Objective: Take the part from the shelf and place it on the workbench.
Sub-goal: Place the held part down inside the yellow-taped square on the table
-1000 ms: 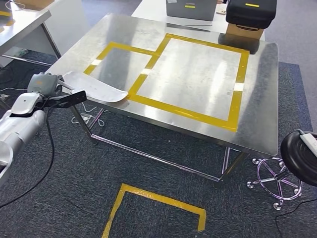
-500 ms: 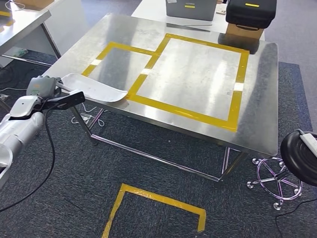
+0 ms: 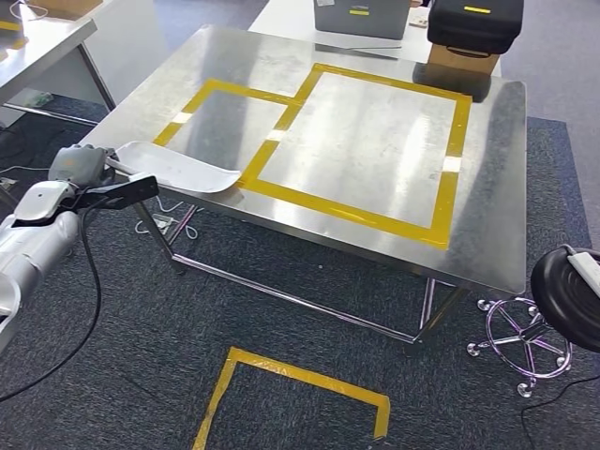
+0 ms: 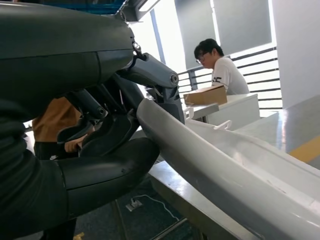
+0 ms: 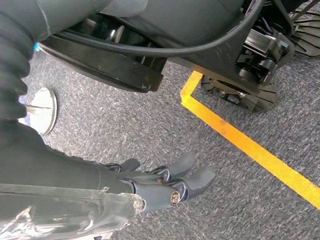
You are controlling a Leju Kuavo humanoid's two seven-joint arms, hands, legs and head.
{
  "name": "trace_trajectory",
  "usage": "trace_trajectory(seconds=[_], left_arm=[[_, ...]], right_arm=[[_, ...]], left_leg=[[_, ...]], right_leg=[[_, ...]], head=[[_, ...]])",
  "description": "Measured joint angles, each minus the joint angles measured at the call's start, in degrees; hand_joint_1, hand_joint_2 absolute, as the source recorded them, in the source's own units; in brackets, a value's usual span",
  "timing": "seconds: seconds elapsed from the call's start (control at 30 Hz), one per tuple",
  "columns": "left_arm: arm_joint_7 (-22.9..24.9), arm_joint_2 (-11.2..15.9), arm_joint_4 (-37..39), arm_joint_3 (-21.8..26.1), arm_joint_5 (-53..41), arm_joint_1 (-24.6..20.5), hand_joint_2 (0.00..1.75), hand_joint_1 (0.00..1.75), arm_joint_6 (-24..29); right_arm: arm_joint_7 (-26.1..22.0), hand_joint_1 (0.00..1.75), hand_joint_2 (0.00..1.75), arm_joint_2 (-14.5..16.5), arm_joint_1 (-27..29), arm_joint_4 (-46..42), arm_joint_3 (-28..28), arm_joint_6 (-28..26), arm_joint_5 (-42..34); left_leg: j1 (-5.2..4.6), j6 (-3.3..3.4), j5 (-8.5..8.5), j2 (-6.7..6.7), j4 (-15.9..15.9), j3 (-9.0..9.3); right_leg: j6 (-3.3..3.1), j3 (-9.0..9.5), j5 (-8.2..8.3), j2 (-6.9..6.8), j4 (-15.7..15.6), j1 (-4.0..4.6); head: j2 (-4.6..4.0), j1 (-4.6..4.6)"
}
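the right hand (image 5: pixel 166 182) is seen above grey carpet (image 5: pixel 124 125), its dark fingers (image 5: pixel 200 177) stretched out loosely with nothing held between them. a strip of yellow tape (image 5: pixel 249 147) (bent at one corner) is laid across the carpet nearby.

Bright, even light — glare on workbench (image 3: pixel 367 141); windows (image 4: pixel 241 25) overexposed.
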Motion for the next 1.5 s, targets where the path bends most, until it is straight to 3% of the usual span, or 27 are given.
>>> trace_trajectory(seconds=[0.37, 0.53, 0.6, 0.67, 0.73, 0.77, 0.8, 0.83, 0.9, 0.97, 1.07, 1.13, 1.2, 1.27, 1.3, 1.33, 1.37, 1.43, 1.5], left_arm=[[0.0, 0.1, 0.0, 0.3, -0.7, 0.0, 1.75, 1.75, -0.1], [0.0, 0.3, 0.0, 0.5, -1.4, -0.1, 1.75, 1.75, -0.1], [0.0, 0.4, 0.0, 0.6, -1.5, -0.2, 1.75, 1.75, -0.1], [0.0, 0.5, 0.0, 0.6, -1.5, -0.3, 1.75, 1.75, -0.1], [0.0, 0.5, 0.0, 0.6, -1.6, -0.4, 1.75, 1.75, -0.1], [0.0, 0.5, 0.0, 0.6, -1.7, -0.3, 1.75, 1.75, -0.1], [0.0, 0.4, 0.0, 0.6, -1.7, -0.2, 1.75, 1.75, -0.1], [0.0, 0.4, 0.0, 0.6, -1.8, -0.2, 1.75, 1.75, -0.1], [0.0, 0.4, 0.0, 0.6, -1.9, -0.2, 1.75, 1.75, -0.1], [0.0, 0.5, 0.0, 0.6, -1.9, -0.3, 1.75, 1.75, -0.1], [0.0, 0.6, 0.0, 0.6, -2.0, -0.4, 1.75, 1.75, -0.1], [0.0, 0.6, 0.0, 0.7, -2.1, -0.4, 1.75, 1.75, -0.2], [0.0, 0.7, 0.0, 0.7, -2.1, -0.4, 1.75, 1.75, -0.2], [0.0, 0.7, 0.0, 0.7, -2.1, -0.1, 1.75, 1.75, -0.2], [0.0, 0.7, 0.1, 0.7, -2.1, 0.1, 1.75, 1.75, -0.2], [0.0, 0.7, 0.1, 0.7, -2.1, 0.2, 1.75, 1.75, -0.2], [0.0, 0.7, 0.1, 0.7, -2.1, 0.2, 1.75, 1.75, -0.2], [0.0, 0.8, 0.1, 0.7, -2.1, 0.2, 1.75, 1.75, -0.2], [0.0, 0.9, 0.1, 0.7, -2.1, 0.2, 1.75, 1.75, -0.2]], right_arm=[[0.0, 0.0, 1.75, 0.0, 0.0, 0.0, 0.3, 0.0, 0.0], [0.0, 0.0, 1.75, 0.1, 0.0, 0.0, 0.4, 0.0, 0.0], [0.1, 0.0, 1.75, 0.1, -0.1, 0.0, 0.5, 0.0, 0.0], [0.1, 0.0, 1.75, 0.1, -0.1, 0.0, 0.6, 0.0, 0.0], [0.1, 0.0, 1.75, 0.1, -0.1, 0.0, 0.6, 0.0, -0.1], [0.1, 0.0, 1.75, 0.1, -0.2, 0.0, 0.6, 0.1, -0.1], [0.0, 0.0, 1.75, 0.1, -0.2, 0.0, 0.6, 0.1, -0.1], [0.1, 0.0, 1.75, 0.1, -0.3, 0.0, 0.7, 0.1, -0.1], [0.2, 0.0, 1.75, 0.1, -0.3, 0.0, 0.7, 0.1, -0.1], [0.2, 0.0, 1.75, 0.2, -0.2, 0.0, 0.7, 0.1, -0.1], [0.3, 0.0, 1.75, 0.3, -0.2, 0.0, 0.7, 0.2, 0.0], [0.3, 0.0, 1.75, 0.3, -0.2, 0.0, 0.7, 0.1, 0.0], [0.3, 0.0, 1.75, 0.3, -0.2, 0.0, 0.7, 0.1, 0.0], [0.3, 0.0, 1.75, 0.3, -0.2, 0.0, 0.7, 0.1, 0.0], [0.3, 0.0, 1.75, 0.3, -0.1, 0.0, 0.7, 0.1, 0.0], [0.3, 0.0, 1.75, 0.3, -0.1, 0.0, 0.7, 0.1, 0.0], [0.3, 0.0, 1.75, 0.3, -0.1, 0.0, 0.7, 0.0, 0.0], [0.3, 0.0, 1.75, 0.3, -0.1, 0.0, 0.7, 0.0, 0.0], [0.3, 0.0, 1.75, 0.3, -0.1, 0.0, 0.7, 0.0, 0.0]], left_leg=[[-0.25, 0.18, -0.13, -0.02, 0.1, -0.01], [-0.66, 0.61, -0.35, -0.02, 0.0, 0.01], [-0.39, 0.9, -0.36, 0.06, -0.5, 0.39], [-0.06, 1.21, -0.44, 0.15, -0.9, 0.88], [-0.02, 1.32, -0.64, 0.18, -1.0, 1.06], [0.01, 1.25, -0.75, 0.18, -0.9, 1.17], [0.08, 1.11, -0.9, 0.16, -0.9, 1.31], [0.2, 0.88, -1.09, 0.12, -0.9, 1.53], [0.53, 0.17, -1.66, -0.03, -0.6, 2.13], [0.63, -0.71, -2.14, -0.23, -0.2, 2.31], [0.69, -1.72, -2.21, -0.32, -0.4, 2.2], [0.87, -2.16, -3.16, -0.15, 0.9, 1.71], [0.88, -2.36, -5.8, 0.01, 6.8, -1.25], [0.83, -2.38, -8.04, 0.02, 14.3, -5.71], [0.83, -2.33, -7.88, 0.02, 16.1, -7.18], [0.83, -2.23, -6.63, 0.02, 15.7, -7.56], [0.83, -2.1, -4.48, 0.02, 13.3, -6.84], [0.75, -1.88, -0.12, 0.13, 5.9, -3.67], [0.59, -1.62, 0.94, 0.23, 1.2, -1.56]], right_leg=[[0.14, 0.02, 0.02, 0.0, 0.0, -0.24], [0.55, 0.08, -0.06, 0.02, -0.3, -0.66], [0.86, -0.16, -0.49, -0.02, 0.2, -0.64], [1.17, -2.4, -2.47, -0.12, 4.5, -0.64], [1.34, -7.2, -5.38, -0.18, 12.7, -0.73], [1.43, -9.4, -5.98, -0.18, 15.9, -0.79], [1.53, -10.74, -5.53, -0.19, 17.3, -0.86], [1.64, -10.81, -3.76, -0.21, 16.1, -0.98], [2.01, -8.35, 1.17, -0.25, 9.1, -1.33], [1.82, -5.82, 3.52, -0.11, 3.1, -1.45], [0.22, -5.39, 3.15, 0.11, 2.2, -1.2], [-0.73, -5.1, 3.09, 0.21, 2.0, -1.23], [-1.39, -4.67, 2.96, 0.25, 1.8, -1.25], [-1.7, -4.36, 2.67, 0.25, 1.8, -1.15], [-1.76, -4.17, 2.49, 0.25, 1.8, -1.1], [-1.75, -3.92, 2.27, 0.27, 1.8, -1.07], [-1.68, -3.57, 2.01, 0.29, 1.8, -1.07], [-1.25, -2.99, 1.36, 0.39, 1.9, -0.93], [-0.66, -2.89, 0.84, 0.54, 2.0, -0.69]], head=[[0.0, -0.01], [0.0, -0.02], [0.0, 0.02], [0.0, 0.2], [0.0, 0.37], [0.0, 0.34], [0.0, 0.35], [0.0, 0.34], [0.0, 0.37], [0.0, 0.45], [0.0, 0.17], [0.0, 0.03], [0.0, -0.19], [0.0, -0.33], [0.0, -0.35], [0.0, -0.36], [0.0, -0.36], [0.0, -0.39], [0.0, -0.39]])
